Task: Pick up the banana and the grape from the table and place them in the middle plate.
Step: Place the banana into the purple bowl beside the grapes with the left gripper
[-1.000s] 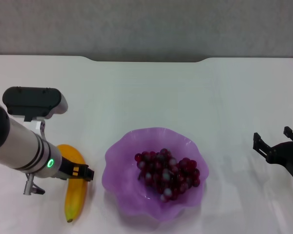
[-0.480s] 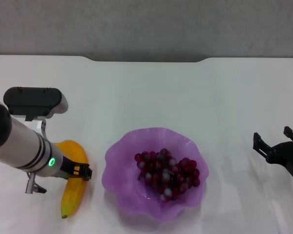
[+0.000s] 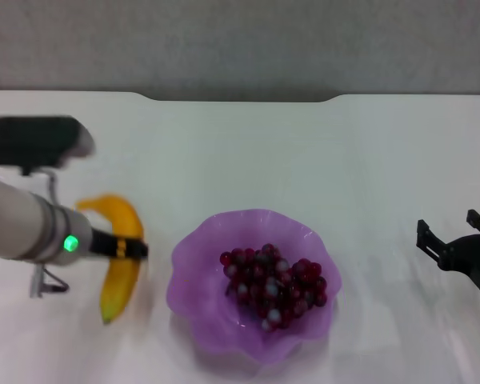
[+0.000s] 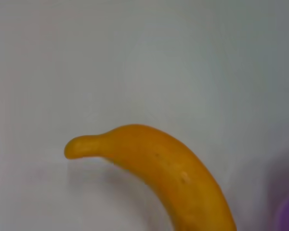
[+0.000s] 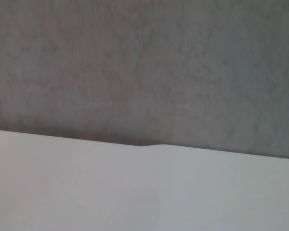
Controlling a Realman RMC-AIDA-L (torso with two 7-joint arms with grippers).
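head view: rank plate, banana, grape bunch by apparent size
1. Plate, clearly largest.
2. Grape bunch.
3. Banana: about as long as the bunch is wide, but slimmer and partly hidden by the left gripper, so that order is unsure.
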